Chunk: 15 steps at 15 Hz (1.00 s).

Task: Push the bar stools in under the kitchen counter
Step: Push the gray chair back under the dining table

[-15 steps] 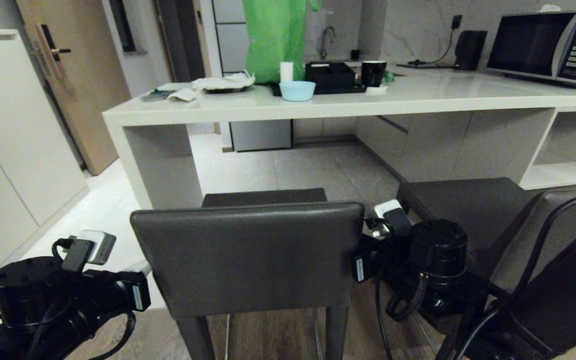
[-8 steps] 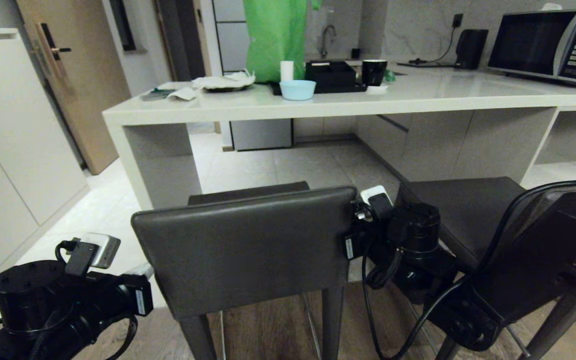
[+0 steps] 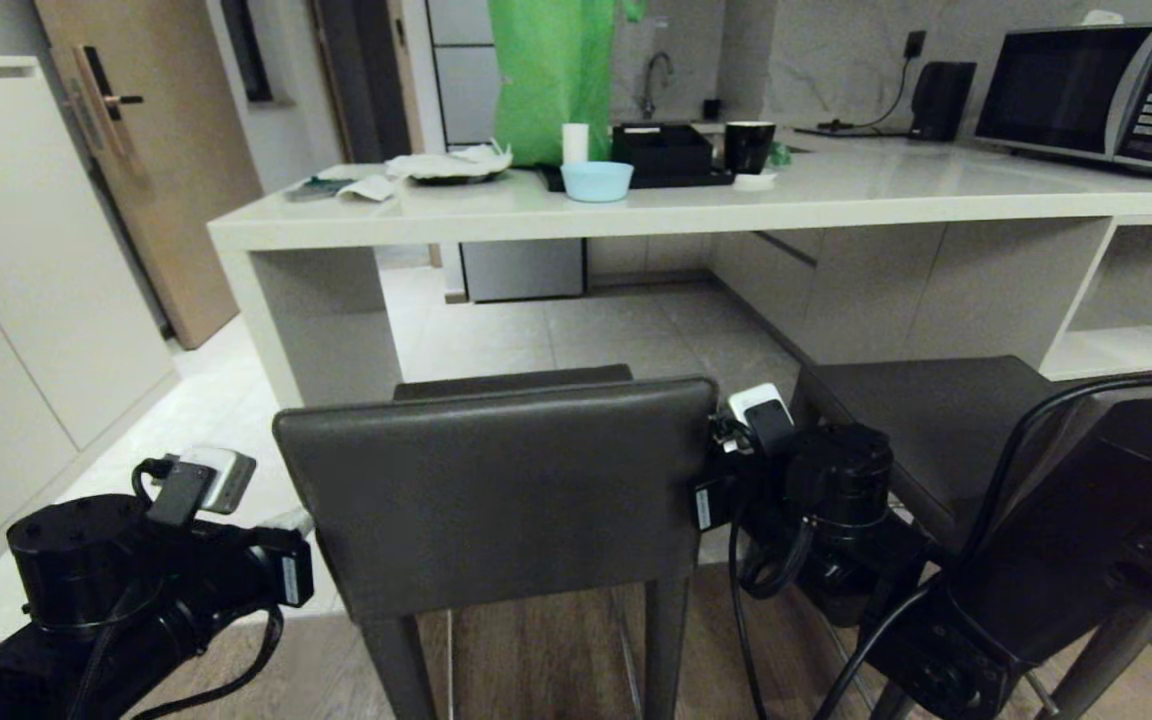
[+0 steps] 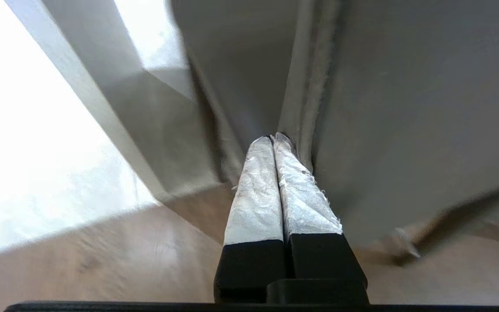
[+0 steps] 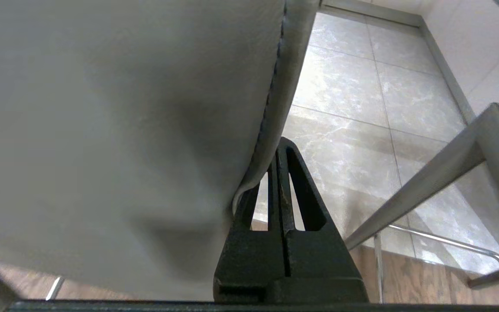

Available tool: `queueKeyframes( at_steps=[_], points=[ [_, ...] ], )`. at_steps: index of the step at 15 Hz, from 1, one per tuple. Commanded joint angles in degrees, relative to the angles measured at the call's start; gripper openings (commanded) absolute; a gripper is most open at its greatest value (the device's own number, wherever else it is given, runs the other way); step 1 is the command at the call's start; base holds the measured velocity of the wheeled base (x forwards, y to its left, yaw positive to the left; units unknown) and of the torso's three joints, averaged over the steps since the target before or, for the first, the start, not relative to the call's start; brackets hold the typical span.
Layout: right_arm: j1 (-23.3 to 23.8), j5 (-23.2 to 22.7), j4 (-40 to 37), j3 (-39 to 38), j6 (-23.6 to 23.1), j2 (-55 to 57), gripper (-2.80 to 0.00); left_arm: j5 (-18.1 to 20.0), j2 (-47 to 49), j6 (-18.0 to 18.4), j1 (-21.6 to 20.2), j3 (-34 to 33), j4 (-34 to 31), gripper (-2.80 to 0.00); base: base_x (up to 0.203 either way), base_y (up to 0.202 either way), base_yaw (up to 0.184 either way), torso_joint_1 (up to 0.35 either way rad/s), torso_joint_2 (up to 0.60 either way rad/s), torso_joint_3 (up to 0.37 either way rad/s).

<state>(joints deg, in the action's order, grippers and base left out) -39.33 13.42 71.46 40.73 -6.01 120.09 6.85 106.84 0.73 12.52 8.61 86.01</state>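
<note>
One bar stool (image 3: 496,490) stands in front of me with its dark backrest toward me, short of the kitchen counter (image 3: 836,205). My left gripper (image 4: 273,138) is shut, its taped tips resting against the backrest's left edge (image 4: 314,108). On the other side my right gripper (image 5: 280,145) is also shut, touching the backrest's right edge (image 5: 275,86). From the head the left arm (image 3: 136,570) and right arm (image 3: 816,490) flank the backrest, which hides the right fingers. The second bar stool (image 3: 926,410) stands to the right, its seat partly under the counter.
The counter top holds a blue bowl (image 3: 596,181), a black tray (image 3: 661,155), a mug (image 3: 746,146), a green bag (image 3: 551,80) and a microwave (image 3: 1096,90). Its side panel (image 3: 321,330) stands just left of the stool. A tall cream cabinet (image 3: 26,280) is at far left.
The stool has slid away from me toward the counter, its right side first, then the left. Both arms have followed it forward. Both grippers stayed shut.
</note>
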Motion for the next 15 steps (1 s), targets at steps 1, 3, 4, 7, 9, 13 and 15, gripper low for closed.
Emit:
queueKeyframes(
  at_steps=[1,3,4,7,9,13,15],
  points=[
    [-0.84,0.20,-0.27,0.14,-0.31,-0.03,-2.80,-0.11,2.55,1.54,-1.09,3.73,1.66,-2.80,0.000,0.000,0.000,0.000,0.00,0.000],
    [-0.84,0.20,-0.36,0.60,-0.49,0.06,-2.80,-0.09,5.25,2.02,-1.30,6.66,1.66,-2.80,0.000,0.000,0.000,0.000,0.00,0.000],
    [-0.84,0.20,-0.36,0.93,-0.49,0.14,-2.80,-0.08,5.89,2.69,-1.35,7.66,1.66,-2.80,0.000,0.000,0.000,0.000,0.00,0.000],
    [-0.60,0.20,-0.36,1.25,-0.49,0.30,-2.80,0.00,5.54,2.87,-1.10,6.36,1.66,-2.80,0.000,0.000,0.000,0.000,0.00,0.000],
    [-0.40,0.20,-0.55,2.35,-0.49,0.74,-2.80,-0.29,5.16,2.79,-1.27,5.72,1.66,-2.80,0.000,0.000,0.000,0.000,0.00,0.000],
    [2.04,0.35,-4.65,7.28,-1.17,1.62,-2.80,-0.27,3.03,2.87,-1.19,5.71,1.66,-2.80,0.000,0.000,0.000,0.000,0.00,0.000],
    [2.59,0.38,-6.25,9.10,-1.27,1.81,-2.80,-0.35,3.38,2.87,-1.27,5.72,1.66,-2.80,0.000,0.000,0.000,0.000,0.00,0.000]
  ],
)
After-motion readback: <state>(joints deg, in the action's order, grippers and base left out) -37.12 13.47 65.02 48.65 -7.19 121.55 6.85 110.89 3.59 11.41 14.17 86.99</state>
